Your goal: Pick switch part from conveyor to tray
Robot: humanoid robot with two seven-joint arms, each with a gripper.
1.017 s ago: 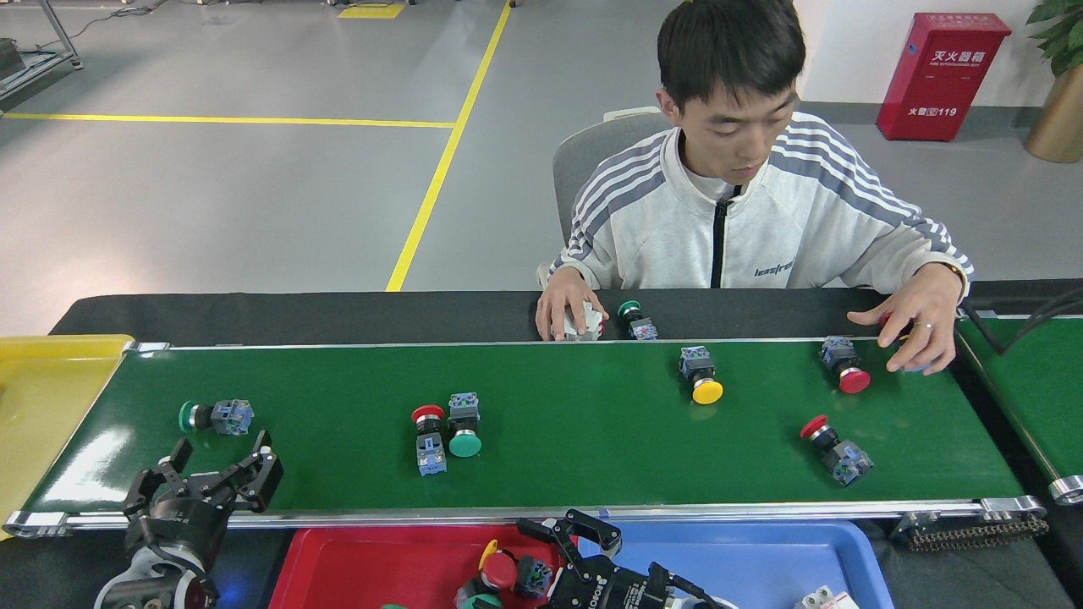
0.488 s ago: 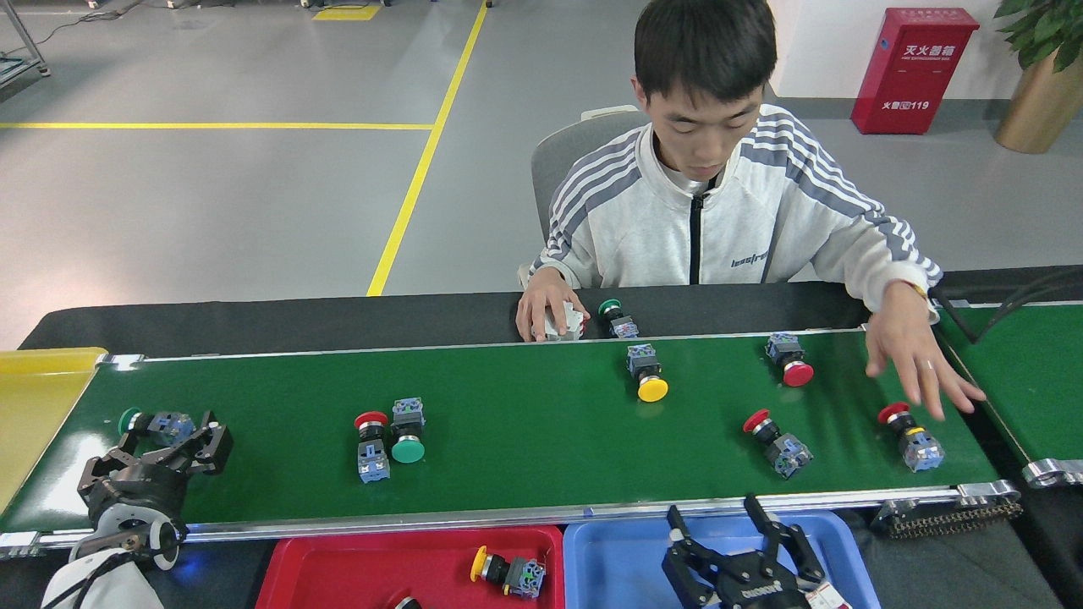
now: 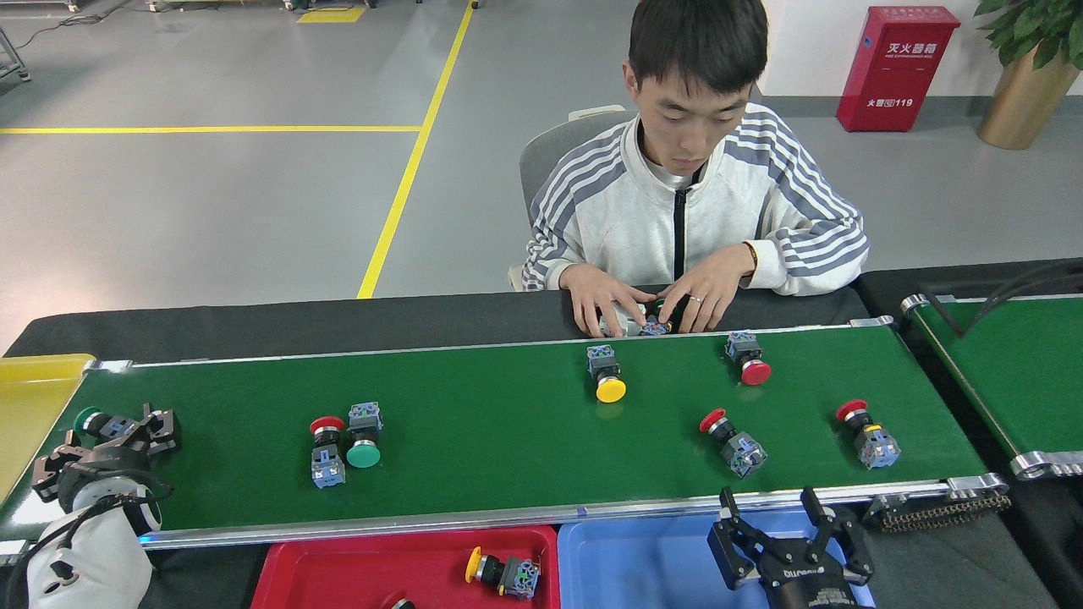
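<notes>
Belt drift: your parts on the conveyor (image 3: 508, 423) have all slid left since a second ago; the red-and-green pair (image 3: 343, 440) and the yellow-capped switch (image 3: 607, 376) sit further left than before.
New arrival: a red-capped switch (image 3: 867, 433) now lies at the right end of the belt, dropped there by the person (image 3: 694, 211), whose hands have gone back to the loose parts on the black table (image 3: 254, 321) at the far edge.
Left hand: your left hand (image 3: 118, 440) has closed in on the green-capped switch (image 3: 101, 423) at the far-left end; its fingers (image 3: 161, 427) bracket the grey body, but you cannot tell whether they have clamped yet.
Right hand: your right hand (image 3: 791, 533) has swung right and now hovers over the blue tray (image 3: 643, 567), fingers spread, holding nothing.
What it means: judged from this, the left grasp is urgent, since that switch is near the belt's end by the yellow tray (image 3: 34, 397); the right hand looks staged for the red-capped switch with blue base (image 3: 732, 440) just beyond it.
Red tray: the red tray (image 3: 355, 571) holds one yellow-capped switch part (image 3: 499, 573) near its right wall, plus a dark item cut off at the bottom edge.
Blue tray: nothing visible inside, though your right hand hides part of it.
Yellow tray: only a corner shows; contents unseen.
</notes>
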